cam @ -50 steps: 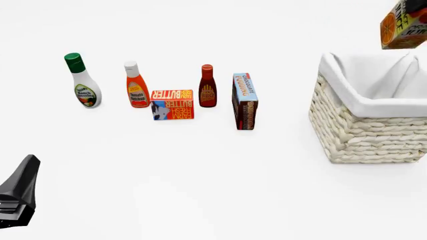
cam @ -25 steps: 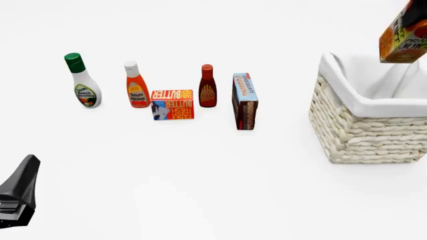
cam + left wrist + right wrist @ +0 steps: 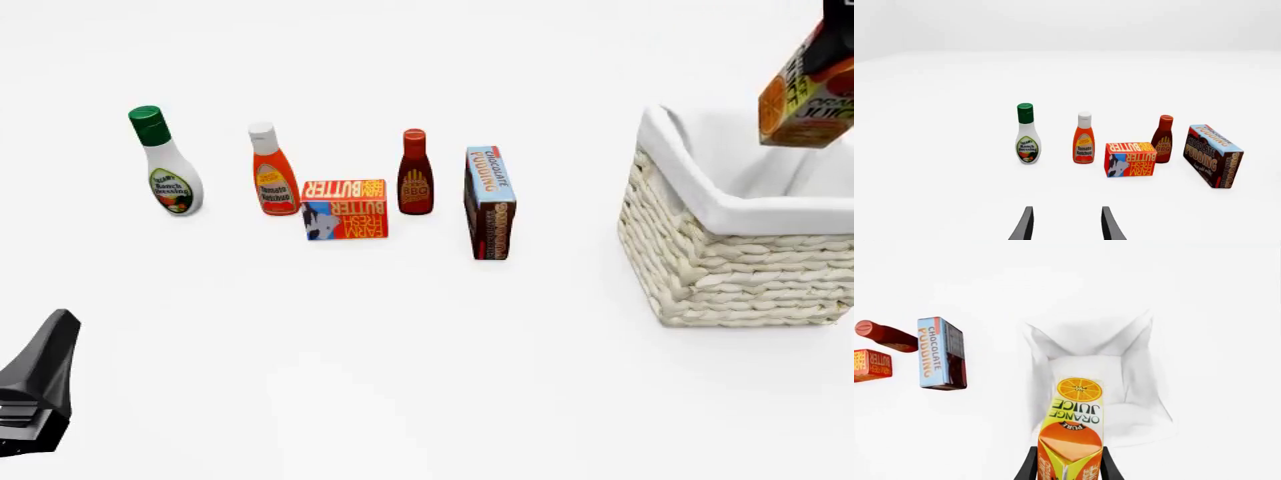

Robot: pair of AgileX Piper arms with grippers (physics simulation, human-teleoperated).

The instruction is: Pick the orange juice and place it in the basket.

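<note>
Orange juice (image 3: 809,92) hangs tilted at the front view's upper right edge, above the wicker basket (image 3: 721,262); groceries line the desk (image 3: 400,350) mid-left. Left wrist view: left gripper (image 3: 1066,227) fingers apart, holding nothing. Right wrist view: right gripper (image 3: 1066,465) clamped on the carton, over the basket's white lining

Basket (image 3: 727,260): rough woven wicker, cream, matt.
Lining (image 3: 747,190): soft white cloth, matt.
Juice carton (image 3: 1073,430): smooth printed card.
Ketchup bottle (image 3: 274,170): smooth plastic.
Table (image 3: 400,360): plain white, matt.
</note>
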